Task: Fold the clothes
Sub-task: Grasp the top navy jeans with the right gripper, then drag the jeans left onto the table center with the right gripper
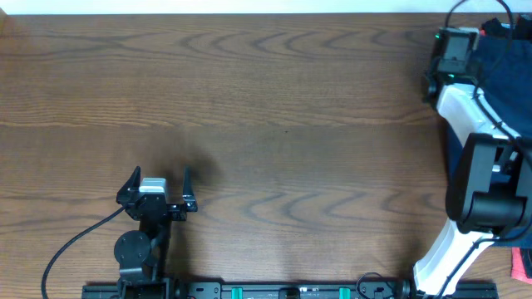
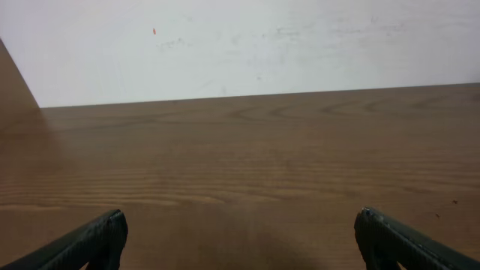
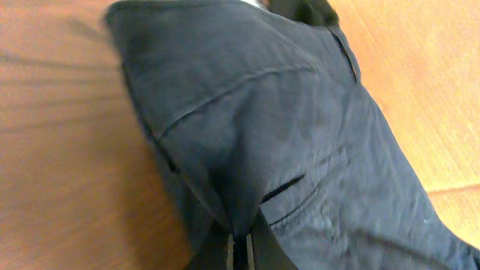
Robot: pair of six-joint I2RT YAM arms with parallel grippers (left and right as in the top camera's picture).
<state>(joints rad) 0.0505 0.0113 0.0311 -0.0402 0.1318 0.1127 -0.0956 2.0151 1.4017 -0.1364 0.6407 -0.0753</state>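
Note:
The clothes (image 3: 285,127) are dark navy, wrinkly fabric with seams and a slit pocket, and they fill most of the right wrist view. My right gripper (image 3: 240,244) is shut on a pinched fold of this fabric at the bottom of that view. In the overhead view the clothes (image 1: 503,66) lie at the table's far right corner, partly under the right arm's wrist (image 1: 455,51). My left gripper (image 1: 160,178) rests near the front left, far from the clothes. It is open, and only bare wood shows between its fingertips (image 2: 105,236).
The wooden table (image 1: 274,108) spans the overhead view. A white wall (image 2: 247,45) rises behind its far edge. A red object (image 1: 522,264) sits at the front right corner, beside the right arm's base. A black rail (image 1: 283,291) runs along the front edge.

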